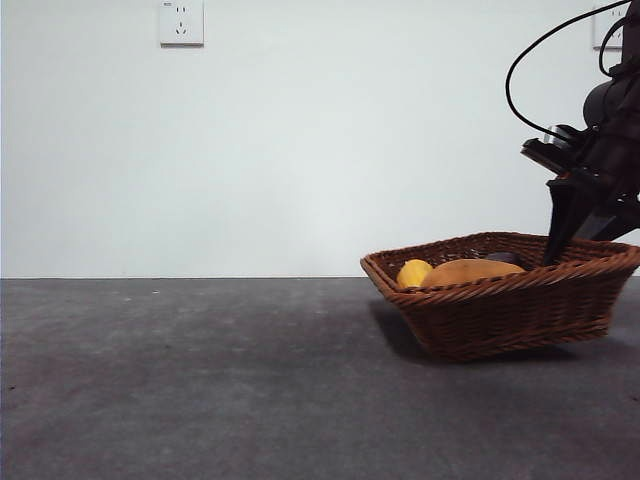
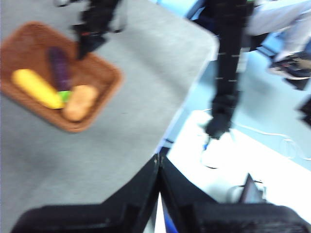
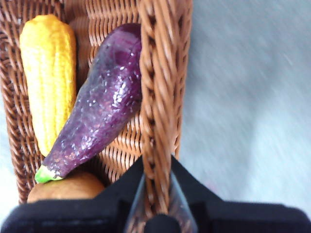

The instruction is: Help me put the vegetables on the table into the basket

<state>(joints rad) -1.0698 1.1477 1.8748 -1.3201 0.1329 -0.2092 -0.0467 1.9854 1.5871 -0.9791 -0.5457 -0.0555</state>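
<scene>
The wicker basket [image 1: 500,318] stands on the table [image 1: 200,380] at the right. All three vegetables lie inside it: the orange-brown potato [image 1: 470,271], the yellow ridged one [image 1: 412,272] and the purple one [image 1: 505,258], which barely shows over the rim. In the right wrist view the purple one [image 3: 99,111], the yellow one [image 3: 48,82] and the potato [image 3: 68,187] lie beside the braided rim [image 3: 155,97]. My right gripper [image 3: 156,194] is shut on that rim; it reaches the basket's far right side [image 1: 555,255]. My left gripper [image 2: 159,170] is shut and empty, high up, away from the basket [image 2: 29,43].
The table's edge [image 2: 187,92] runs past the basket, with a pale floor, a black upright arm [image 2: 226,73] and a person beyond it. A wall socket [image 1: 181,22] sits high on the white wall.
</scene>
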